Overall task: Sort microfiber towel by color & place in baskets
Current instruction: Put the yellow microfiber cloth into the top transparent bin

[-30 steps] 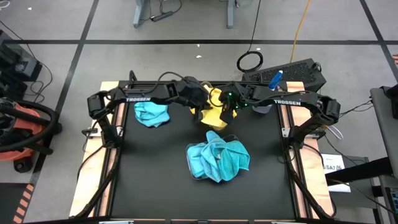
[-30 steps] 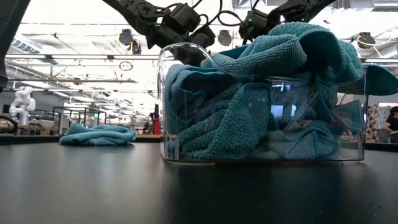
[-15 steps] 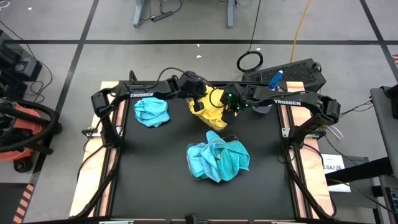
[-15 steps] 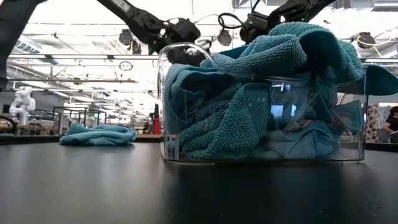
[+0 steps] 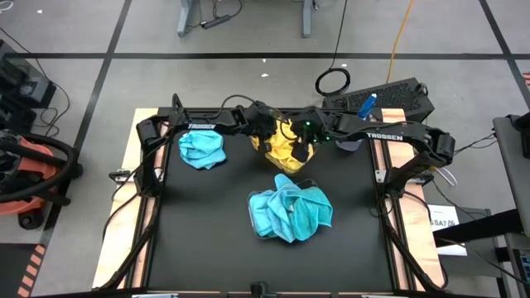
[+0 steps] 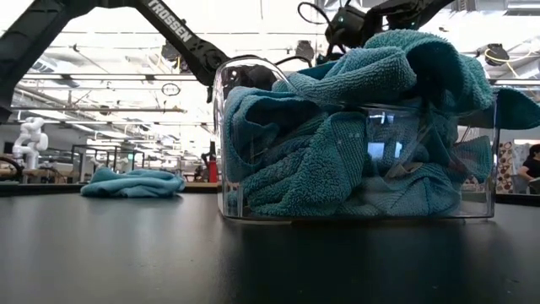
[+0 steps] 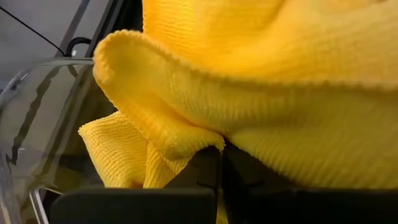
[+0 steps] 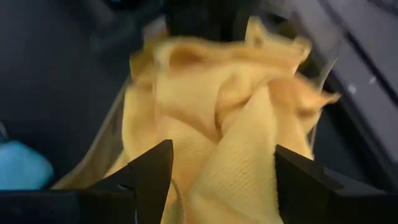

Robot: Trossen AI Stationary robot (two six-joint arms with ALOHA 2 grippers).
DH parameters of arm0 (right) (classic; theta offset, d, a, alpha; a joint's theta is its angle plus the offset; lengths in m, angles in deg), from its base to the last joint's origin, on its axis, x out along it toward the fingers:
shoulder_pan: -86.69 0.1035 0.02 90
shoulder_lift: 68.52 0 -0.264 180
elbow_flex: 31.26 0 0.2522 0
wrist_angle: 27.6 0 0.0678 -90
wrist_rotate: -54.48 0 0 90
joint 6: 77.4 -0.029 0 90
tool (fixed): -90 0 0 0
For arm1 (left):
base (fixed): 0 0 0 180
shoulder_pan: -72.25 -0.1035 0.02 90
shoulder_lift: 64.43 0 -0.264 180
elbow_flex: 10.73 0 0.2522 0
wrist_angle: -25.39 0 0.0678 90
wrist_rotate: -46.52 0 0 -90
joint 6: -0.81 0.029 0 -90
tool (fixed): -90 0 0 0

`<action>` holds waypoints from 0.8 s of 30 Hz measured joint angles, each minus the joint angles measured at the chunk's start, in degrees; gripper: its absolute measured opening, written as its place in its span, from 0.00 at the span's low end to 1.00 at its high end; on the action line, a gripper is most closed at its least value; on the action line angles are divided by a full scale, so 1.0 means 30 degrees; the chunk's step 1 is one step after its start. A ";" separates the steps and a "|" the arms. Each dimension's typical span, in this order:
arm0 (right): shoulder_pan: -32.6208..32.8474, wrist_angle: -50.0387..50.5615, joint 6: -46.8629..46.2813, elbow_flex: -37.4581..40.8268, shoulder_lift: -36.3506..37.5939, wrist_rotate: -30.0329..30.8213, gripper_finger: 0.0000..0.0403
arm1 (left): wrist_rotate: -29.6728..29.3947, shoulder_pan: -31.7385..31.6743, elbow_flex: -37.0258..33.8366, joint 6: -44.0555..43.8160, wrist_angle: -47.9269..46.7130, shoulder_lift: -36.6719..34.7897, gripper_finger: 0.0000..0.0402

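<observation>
Lying loose on the black table (image 5: 207,240) — one turquoise towel (image 5: 202,150).

Non-task clutter around the black table (image 5: 207,240)

A spray bottle with blue nozzle (image 5: 365,105) is seen at the table's far right corner, lying against a dark keyboard-like unit (image 5: 389,98). A black cable coil (image 5: 333,81) is laid on the floor just beyond it; a yellow cable (image 5: 402,33) is run across the floor. An orange-black vacuum (image 5: 25,178) is parked left of the table. In the low view, a white figure (image 6: 32,135) is visible far back left, and a person (image 6: 531,169) is partly seen at the right edge.
</observation>
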 joint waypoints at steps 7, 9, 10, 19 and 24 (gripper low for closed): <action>0.0423 -0.1192 -0.0092 -0.0008 0.1376 0.0144 0.58 | 0.0000 0.0007 0.0000 -0.0008 -0.0059 0.0007 0.03; 0.0469 -0.1525 -0.0222 -0.0029 0.1711 0.0578 0.58 | -0.0006 0.0007 0.0000 -0.0007 -0.0067 0.0007 0.03; 0.0495 -0.1534 -0.0284 -0.0029 0.1782 0.0926 0.58 | -0.0007 0.0007 0.0000 -0.0007 -0.0053 0.0007 0.03; 0.0571 -0.3007 0.0163 -0.0015 -0.0067 0.1595 0.37 | 0.0000 0.0022 0.0000 0.0003 -0.0073 0.0022 0.04; 0.0232 -0.4299 0.0735 -0.0022 -0.1511 0.1466 0.17 | 0.0006 -0.0008 -0.0015 -0.0035 -0.0291 -0.0039 0.04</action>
